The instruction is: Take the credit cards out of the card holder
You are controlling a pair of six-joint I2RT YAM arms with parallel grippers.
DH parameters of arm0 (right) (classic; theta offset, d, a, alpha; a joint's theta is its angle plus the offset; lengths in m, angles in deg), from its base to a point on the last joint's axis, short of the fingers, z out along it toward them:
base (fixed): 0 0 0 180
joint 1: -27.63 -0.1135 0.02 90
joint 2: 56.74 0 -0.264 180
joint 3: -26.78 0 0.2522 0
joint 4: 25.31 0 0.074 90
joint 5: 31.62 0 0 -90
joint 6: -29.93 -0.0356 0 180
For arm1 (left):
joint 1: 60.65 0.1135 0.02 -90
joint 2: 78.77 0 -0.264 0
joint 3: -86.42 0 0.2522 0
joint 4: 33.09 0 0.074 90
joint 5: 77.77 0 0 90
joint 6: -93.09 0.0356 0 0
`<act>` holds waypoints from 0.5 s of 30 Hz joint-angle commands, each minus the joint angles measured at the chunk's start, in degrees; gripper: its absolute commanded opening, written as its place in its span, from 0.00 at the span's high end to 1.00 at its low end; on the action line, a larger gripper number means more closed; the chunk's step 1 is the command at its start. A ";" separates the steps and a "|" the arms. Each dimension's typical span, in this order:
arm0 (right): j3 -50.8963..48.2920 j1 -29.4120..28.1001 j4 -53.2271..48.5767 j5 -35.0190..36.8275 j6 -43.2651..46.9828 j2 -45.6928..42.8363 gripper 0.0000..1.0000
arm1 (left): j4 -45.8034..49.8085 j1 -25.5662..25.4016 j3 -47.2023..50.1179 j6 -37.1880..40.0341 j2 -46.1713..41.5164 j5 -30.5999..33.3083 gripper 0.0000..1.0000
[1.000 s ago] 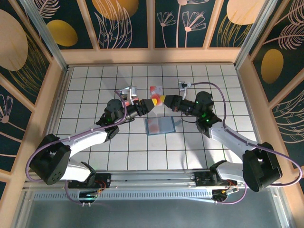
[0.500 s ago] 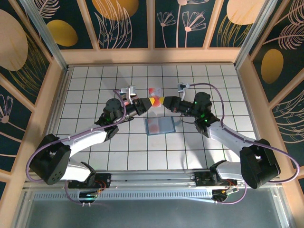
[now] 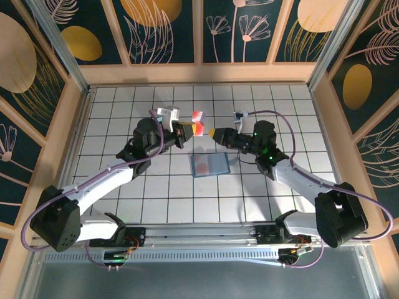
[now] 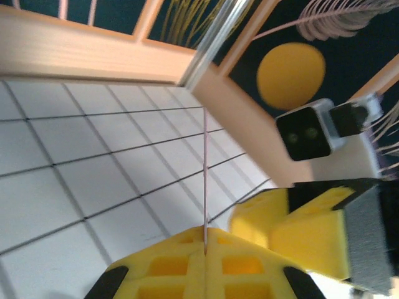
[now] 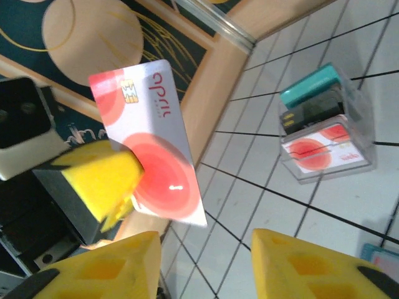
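Red-pink credit card (image 5: pixel 149 143) sits pinched in the left gripper (image 3: pixel 189 129), lifted off the tiled table (image 3: pixel 112 112). The jaws are clamped on the card's lower part. Seen from the right wrist, its long axis runs steeply, tilted from upper left to lower right. The chip end is at the top, farthest from the yellow finger (image 5: pixel 100 177) that covers it, and the printed face is turned toward the right gripper (image 5: pixel 202 249).

From the left wrist the same card is edge-on, a thin line running straight out from the left gripper's closed fingertips. The right gripper (image 3: pixel 214 133) faces the left one, tip toward tip, just beside the card but not touching it; its jaws stand apart with nothing between them.

The card holder (image 3: pixel 209 165) lies flat and open on the table, below both grippers and nearer the arm bases. Beyond the right gripper's fingers stands a clear box (image 5: pixel 363 124) holding a teal card (image 5: pixel 310 85), a black card (image 5: pixel 312 112) and another red-patterned card (image 5: pixel 324 149).
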 commanded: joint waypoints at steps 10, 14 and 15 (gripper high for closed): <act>2.60 -0.92 -16.67 14.59 5.05 -3.87 0.38 | 29.55 5.91 -9.41 44.24 2.28 10.99 1.00; 3.57 -0.97 -20.84 17.51 5.76 -4.06 0.36 | 32.24 6.56 -11.41 52.03 6.05 13.14 1.00; 3.67 -0.93 -21.54 18.12 5.80 -4.16 0.36 | 32.84 6.77 -12.01 53.59 6.90 13.00 1.00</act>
